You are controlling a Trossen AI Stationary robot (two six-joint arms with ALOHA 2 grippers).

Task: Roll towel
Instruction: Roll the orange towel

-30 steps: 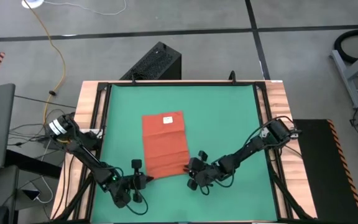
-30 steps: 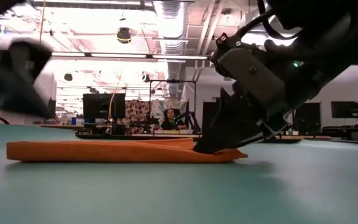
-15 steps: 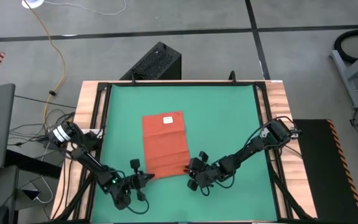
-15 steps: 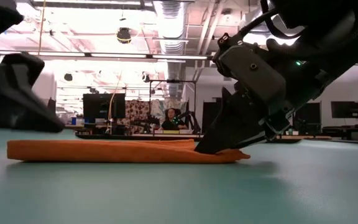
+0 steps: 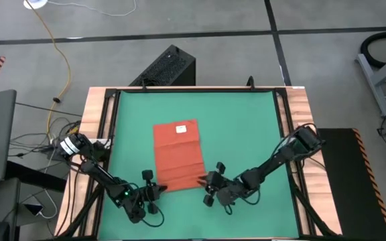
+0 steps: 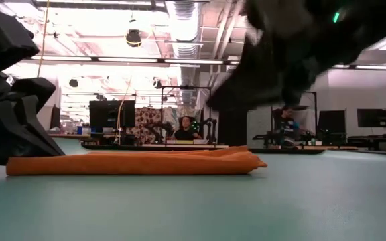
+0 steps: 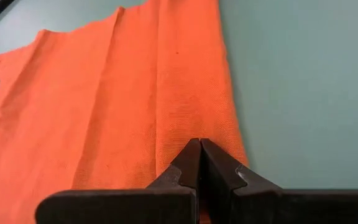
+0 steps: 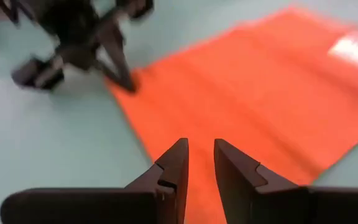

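The orange-red towel (image 5: 177, 155) lies flat on the green mat (image 5: 246, 120), with its white tag (image 5: 180, 128) near the far edge. My left gripper (image 5: 158, 190) is at the towel's near left corner, its fingers shut (image 7: 200, 144). My right gripper (image 5: 204, 183) hovers open (image 8: 200, 146) above the towel's near right corner (image 6: 253, 161) and touches nothing. In the low view it is a dark blur (image 6: 280, 53) above the towel (image 6: 133, 163). My left gripper has its shut fingertips (image 7: 191, 155) on the towel's near left corner (image 7: 229, 143). It comes slanting down from the table's near left side. The fingers hide whether a layer is pinched between them. The towel lies flat on the mat.
The mat's black frame (image 5: 112, 134) and wooden table edges (image 5: 300, 107) surround the work area. Bare mat lies far of the towel and to its right. A person sits at desks far behind the table (image 6: 183, 127).
My right gripper has lifted off the towel's near right corner, which now lies a little puffed up. My left gripper has come down a little at the towel's near left corner and now stands against it.
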